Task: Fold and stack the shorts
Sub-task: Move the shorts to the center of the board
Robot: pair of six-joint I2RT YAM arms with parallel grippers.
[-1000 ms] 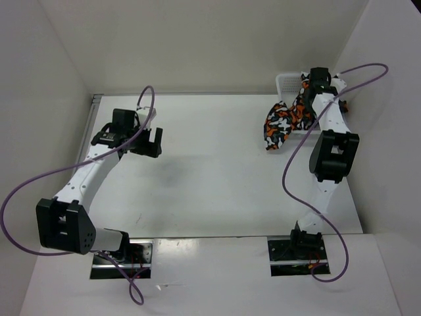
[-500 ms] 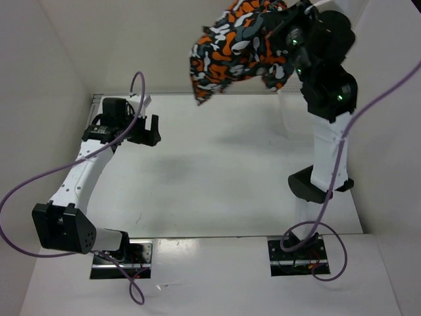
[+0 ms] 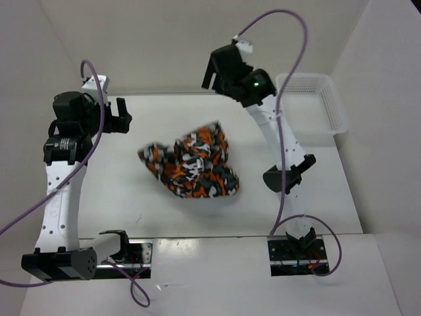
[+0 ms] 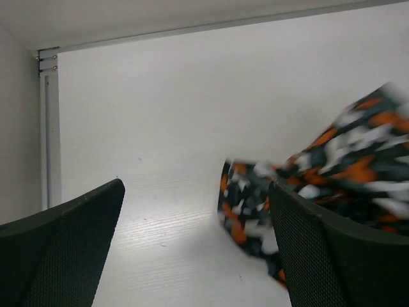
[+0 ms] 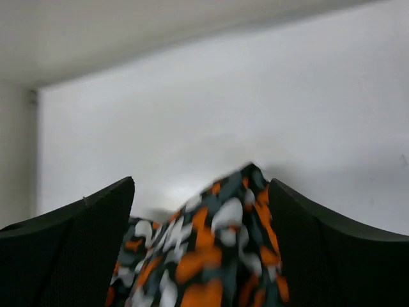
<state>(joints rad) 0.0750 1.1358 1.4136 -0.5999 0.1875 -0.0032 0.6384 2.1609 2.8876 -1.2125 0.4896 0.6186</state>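
The shorts (image 3: 194,168), in an orange, black, grey and white blotch print, are falling in a crumpled heap over the middle of the table. My right gripper (image 3: 214,72) hangs high above their far edge, open. In the right wrist view the blurred shorts (image 5: 217,256) show below and between the wide-apart fingers of that gripper (image 5: 201,185), not pinched. My left gripper (image 3: 122,115) is open at the far left, apart from the cloth. In the left wrist view the shorts (image 4: 332,166) are to the right of its open fingers (image 4: 196,192).
A white mesh basket (image 3: 339,108) stands at the back right of the table. White walls close in the table on the left, back and right. A metal rail (image 4: 48,128) runs along the left edge. Purple cables loop from both arms.
My right arm lifted the shorts out of the basket, swung them left over the table and opened; they are now falling towards the middle. My left arm drew back to the left.
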